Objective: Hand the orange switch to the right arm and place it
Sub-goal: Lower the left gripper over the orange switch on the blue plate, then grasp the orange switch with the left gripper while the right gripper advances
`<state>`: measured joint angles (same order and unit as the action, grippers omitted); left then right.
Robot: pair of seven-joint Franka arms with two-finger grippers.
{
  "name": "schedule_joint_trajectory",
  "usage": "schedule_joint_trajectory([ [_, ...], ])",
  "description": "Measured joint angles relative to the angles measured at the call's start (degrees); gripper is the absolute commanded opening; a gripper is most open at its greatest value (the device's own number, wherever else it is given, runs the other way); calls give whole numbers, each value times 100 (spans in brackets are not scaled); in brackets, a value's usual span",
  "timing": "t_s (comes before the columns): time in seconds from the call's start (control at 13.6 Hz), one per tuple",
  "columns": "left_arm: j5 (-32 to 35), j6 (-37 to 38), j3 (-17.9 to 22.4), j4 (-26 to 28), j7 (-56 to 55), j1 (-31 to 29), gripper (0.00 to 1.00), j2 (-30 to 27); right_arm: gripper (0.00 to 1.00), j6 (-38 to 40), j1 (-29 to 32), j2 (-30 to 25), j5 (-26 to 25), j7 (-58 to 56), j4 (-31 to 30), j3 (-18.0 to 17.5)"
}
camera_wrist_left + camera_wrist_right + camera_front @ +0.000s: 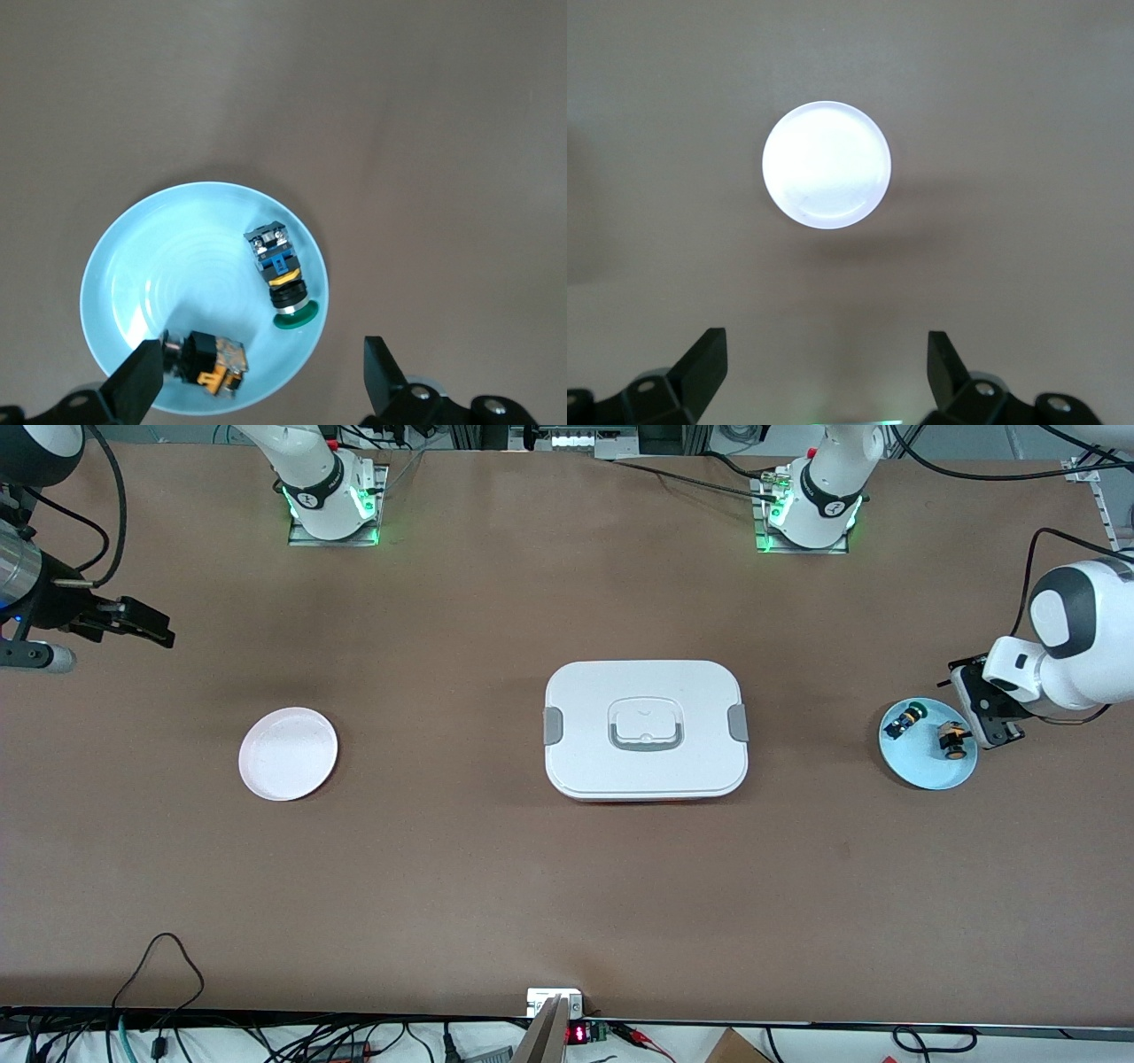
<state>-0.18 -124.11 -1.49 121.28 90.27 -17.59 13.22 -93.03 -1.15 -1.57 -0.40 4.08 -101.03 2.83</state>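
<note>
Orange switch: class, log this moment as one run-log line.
orange switch: on blue plate, beside green switch | left gripper: open, over plate | right gripper: open, waiting | white plate: bare

Orange switch [953,741] on blue plate [921,769] beside green switch [904,719]; left tool [990,717] over plate edge.

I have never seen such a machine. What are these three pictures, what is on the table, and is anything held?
Two white robot arms stand at a brown table. One picture looks down from a high camera facing them; the other two come from cameras on each arm's wrist.

In the middle lies a white lidded box. Toward the left arm's end, a blue plate carries the orange switch and a green switch. Toward the right arm's end lies a white plate.

The left hand is open over the blue plate. The right hand is open, near the white plate. Nothing is held.
</note>
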Motion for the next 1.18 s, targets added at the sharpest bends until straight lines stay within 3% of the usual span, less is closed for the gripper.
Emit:
schedule_joint_trajectory([
  [0.44,0,-1236,6,58,1754,-437,100,586,100,51,-121,56,26,390,1,-13],
  [0.96,0,-1896,7,338,2445,-656,100,837,100,51,-211,232,118,393,40,-16],
  [1.03,0,-1944,6,342,2465,-666,100,873,100,53,-297,240,191,393,43,-24],
  [1.18,0,-2070,5,344,2472,-667,100,949,100,54,-446,299,823,397,44,-35],
])
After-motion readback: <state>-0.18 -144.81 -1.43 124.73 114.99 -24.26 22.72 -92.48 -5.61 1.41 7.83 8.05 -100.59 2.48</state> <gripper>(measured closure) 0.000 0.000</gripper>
